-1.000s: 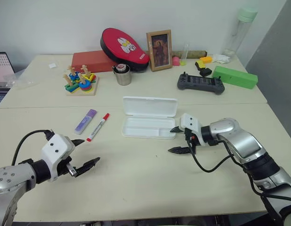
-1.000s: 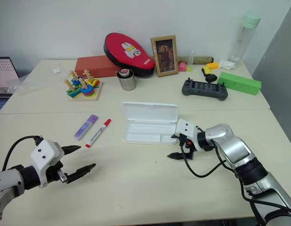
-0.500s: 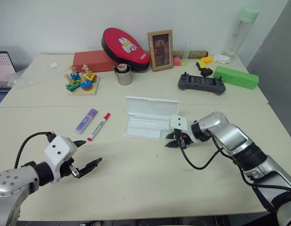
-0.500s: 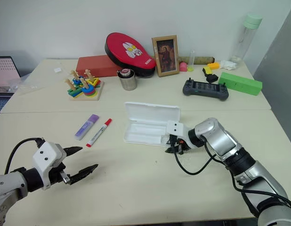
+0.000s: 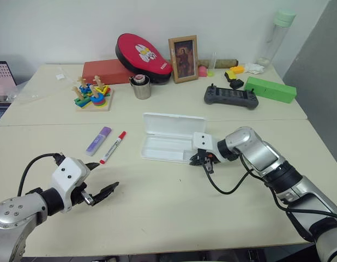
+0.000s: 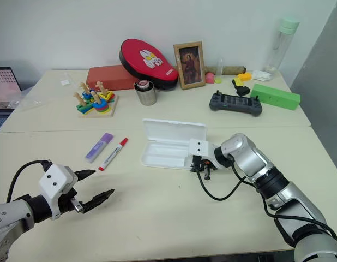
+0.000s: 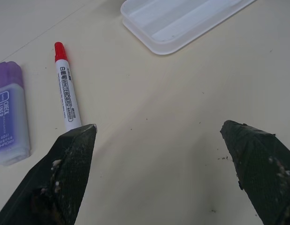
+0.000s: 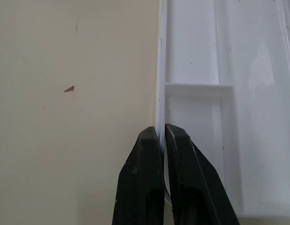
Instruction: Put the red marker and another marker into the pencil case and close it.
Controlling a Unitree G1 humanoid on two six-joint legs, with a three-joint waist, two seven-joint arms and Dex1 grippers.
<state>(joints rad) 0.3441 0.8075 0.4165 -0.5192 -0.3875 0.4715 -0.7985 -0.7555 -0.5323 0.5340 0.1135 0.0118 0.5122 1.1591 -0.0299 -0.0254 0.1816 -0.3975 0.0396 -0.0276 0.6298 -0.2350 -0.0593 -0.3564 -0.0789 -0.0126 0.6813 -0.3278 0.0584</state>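
The white pencil case (image 5: 173, 137) lies open near the middle of the table (image 5: 174, 218), its lid tipped back toward the far side and its shallow tray empty. Neither marker is in it yet. The red marker (image 5: 113, 147), slim and white-barrelled with a red cap, lies on the table well to the left of the case. The purple marker (image 5: 98, 140), shorter and thicker, lies just beside it on the far-left side, close but not clearly touching.

The right gripper (image 8: 161, 136) is at the near right edge of the tray, and the right wrist view shows its 2 black fingers pinched together on the thin rim of the case wall. That reads as a grip to shift the case rather than a pick.

The left gripper (image 7: 159, 136) hovers low over bare table nearer the robot than the markers, its jaws spread wide and holding nothing. In the left wrist view the red marker's end sits just past one fingertip (image 7: 81, 136).

By these pictures, 0 of the 2 markers are packed and the lid is not shut, so nearly all of the task is left. The left gripper seems best placed to take the red marker, then the purple one. After that the lid must be folded down over the tray.
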